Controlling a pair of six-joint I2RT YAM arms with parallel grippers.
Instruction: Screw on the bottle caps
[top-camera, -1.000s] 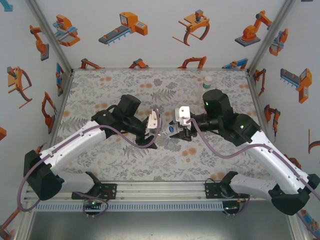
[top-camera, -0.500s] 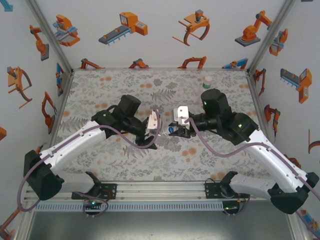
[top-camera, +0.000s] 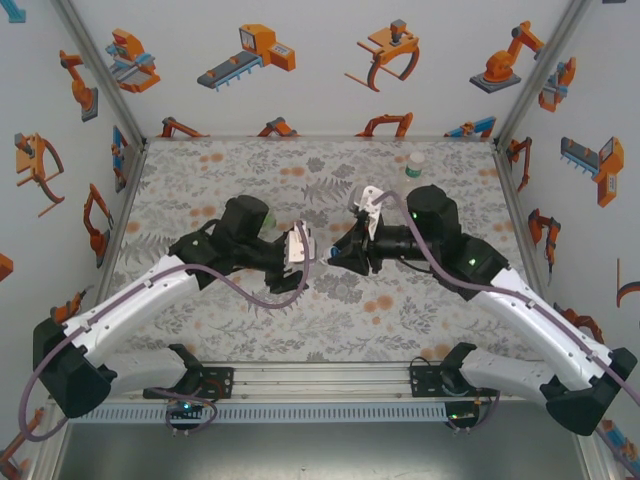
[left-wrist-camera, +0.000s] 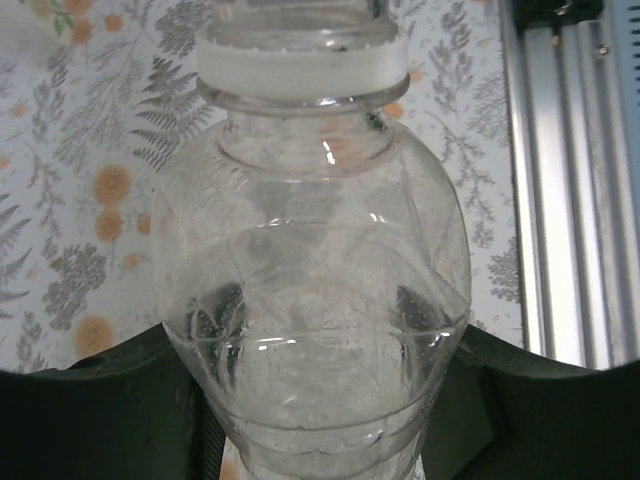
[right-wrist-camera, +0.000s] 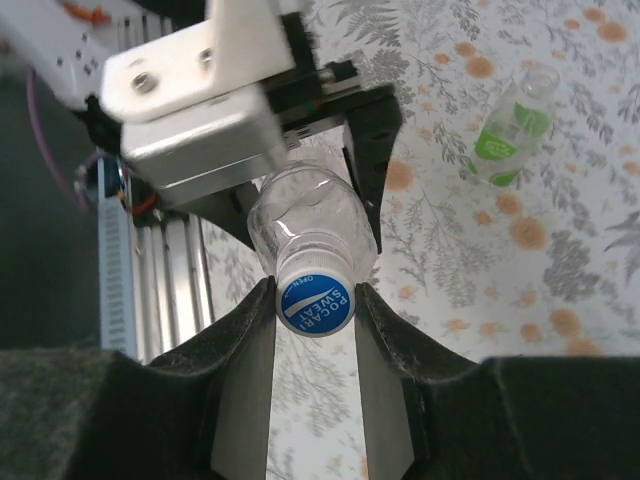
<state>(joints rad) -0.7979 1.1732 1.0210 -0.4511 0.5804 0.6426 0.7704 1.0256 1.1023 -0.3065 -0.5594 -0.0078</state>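
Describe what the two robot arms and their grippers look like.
The left arm and right arm match: white shells, black joints and wrists, a purple cable trailing along each. Green lights glow on the right arm. The left gripper and right gripper have dark, matte, curved jaws.

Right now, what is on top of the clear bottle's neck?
A blue cap sits over the mouth of the clear bottle, pinched by the right hand. The cap covers the mouth and threads, so how far it is screwed on cannot be seen.
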